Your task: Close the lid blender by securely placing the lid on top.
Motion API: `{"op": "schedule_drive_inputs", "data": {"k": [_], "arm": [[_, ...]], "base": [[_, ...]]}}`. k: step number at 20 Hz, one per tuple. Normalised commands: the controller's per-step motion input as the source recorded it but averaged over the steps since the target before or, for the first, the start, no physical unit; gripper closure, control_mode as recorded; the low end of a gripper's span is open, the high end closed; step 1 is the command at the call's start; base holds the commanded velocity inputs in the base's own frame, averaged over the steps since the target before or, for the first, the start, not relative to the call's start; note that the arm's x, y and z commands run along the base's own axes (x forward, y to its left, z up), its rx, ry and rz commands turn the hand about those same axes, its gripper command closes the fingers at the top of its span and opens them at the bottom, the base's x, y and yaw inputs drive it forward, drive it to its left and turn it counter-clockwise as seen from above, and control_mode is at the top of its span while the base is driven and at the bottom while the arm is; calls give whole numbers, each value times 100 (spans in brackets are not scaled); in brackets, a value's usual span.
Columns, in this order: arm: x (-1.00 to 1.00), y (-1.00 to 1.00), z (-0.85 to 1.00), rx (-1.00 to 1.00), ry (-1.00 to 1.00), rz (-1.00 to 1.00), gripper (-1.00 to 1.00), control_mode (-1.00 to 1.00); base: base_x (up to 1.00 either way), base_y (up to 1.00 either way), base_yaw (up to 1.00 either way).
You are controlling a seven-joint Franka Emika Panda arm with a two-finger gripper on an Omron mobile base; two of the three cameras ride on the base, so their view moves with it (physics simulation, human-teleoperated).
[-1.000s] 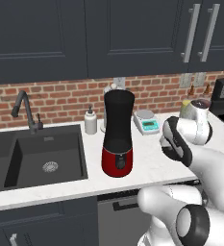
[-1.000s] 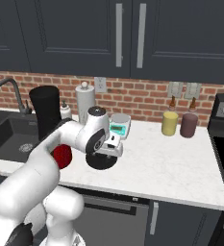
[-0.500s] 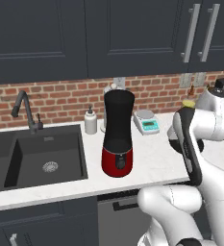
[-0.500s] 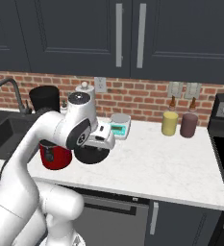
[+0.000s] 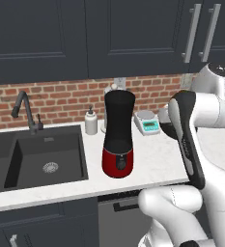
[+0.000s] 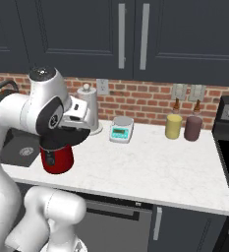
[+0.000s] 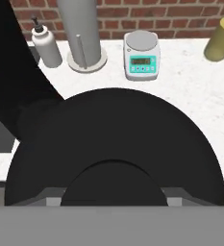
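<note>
A white marble counter (image 6: pixel 150 167) is shown running beneath dark cabinets and a brick wall, with a black sink (image 5: pixel 36 161) set into its left end. Near the front edge, just right of the sink, the blender (image 5: pixel 118 135) stands upright: a tall black jar on a glossy red base, its top open. The lid (image 7: pixel 114 149), a flat black disc, is held in the air by the gripper (image 6: pixel 71 134), beside the jar and not yet over its mouth. The fingers are hidden behind the disc, so their spread cannot be told. The lid is judged light, stiff and smooth, best gripped at the raised knob in its middle. A scale (image 7: pixel 141 60) and soap bottle (image 7: pixel 46 45) sit along the back edge.
</note>
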Motion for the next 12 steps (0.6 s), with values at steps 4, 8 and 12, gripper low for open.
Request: {"op": "schedule_drive_inputs", "data": {"k": [4,8,12], "arm": [[0,60,84,0,-7,8,100,-100],[8,54,48,0,-2,10,100,-100],[11,52,28,0,0,10,100,-100]], "base": [[0,0,0],[0,0,0],[0,0,0]]}}
